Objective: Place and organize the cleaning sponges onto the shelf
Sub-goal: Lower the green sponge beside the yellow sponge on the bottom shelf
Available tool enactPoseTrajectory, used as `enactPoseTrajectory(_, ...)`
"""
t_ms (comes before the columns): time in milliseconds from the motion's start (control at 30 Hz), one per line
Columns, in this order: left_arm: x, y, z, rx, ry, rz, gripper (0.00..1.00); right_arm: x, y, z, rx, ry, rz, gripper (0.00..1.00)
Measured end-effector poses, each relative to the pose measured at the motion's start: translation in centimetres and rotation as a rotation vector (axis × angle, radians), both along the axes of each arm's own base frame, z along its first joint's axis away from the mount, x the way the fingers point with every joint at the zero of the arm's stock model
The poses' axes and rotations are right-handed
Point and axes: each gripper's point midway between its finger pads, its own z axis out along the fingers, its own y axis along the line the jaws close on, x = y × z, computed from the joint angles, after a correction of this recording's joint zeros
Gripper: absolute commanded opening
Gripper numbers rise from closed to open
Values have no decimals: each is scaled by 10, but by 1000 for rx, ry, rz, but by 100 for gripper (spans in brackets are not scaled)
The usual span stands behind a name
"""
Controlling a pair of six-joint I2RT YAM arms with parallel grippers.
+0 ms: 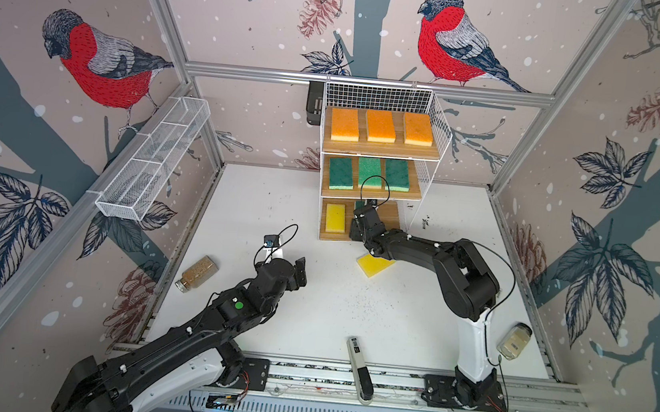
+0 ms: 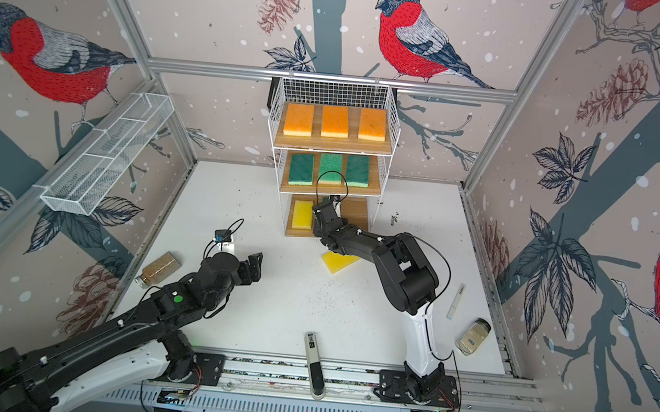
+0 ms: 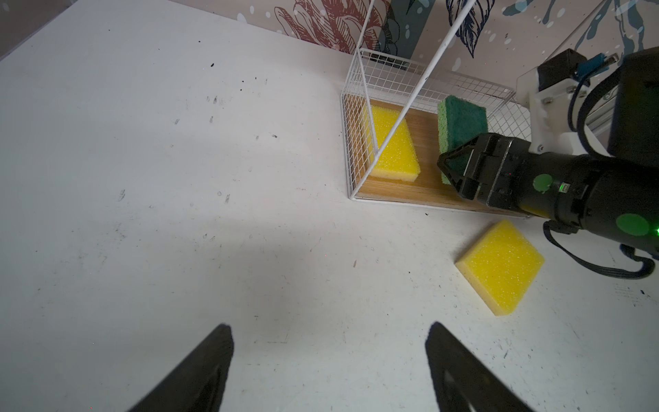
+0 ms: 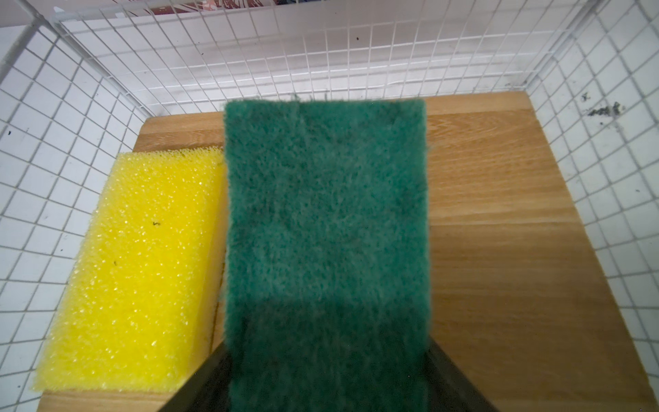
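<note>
The shelf (image 1: 380, 149) (image 2: 332, 145) stands at the back. Three orange sponges (image 1: 380, 126) lie on its top board and three green sponges (image 1: 341, 173) on the middle one. On the bottom board, one yellow sponge (image 1: 335, 217) (image 4: 142, 264) lies at the left. My right gripper (image 1: 361, 214) (image 4: 326, 346) is shut on a green sponge (image 4: 326, 214) (image 3: 461, 121), held over that board beside the yellow one. Another yellow sponge (image 1: 375, 265) (image 3: 499, 265) lies on the table under the right arm. My left gripper (image 1: 301, 271) (image 3: 328, 326) is open and empty over bare table.
A white mesh trough (image 1: 153, 159) hangs on the left wall. A spice jar (image 1: 196, 273) lies at the table's left and a pale jar (image 1: 514, 340) at its right. A white-and-black handheld device (image 1: 359, 369) rests at the front edge.
</note>
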Motion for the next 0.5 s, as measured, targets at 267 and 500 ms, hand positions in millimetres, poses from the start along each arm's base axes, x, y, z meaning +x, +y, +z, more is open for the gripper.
enactPoseTrajectory(267,2,-1,-1,0,-1,0,86,6,5,-4,-1,2,1,70)
enactPoseTrajectory(500,2,-1,-2,5,4,0,86,4,6,-14,-18,21,3,71)
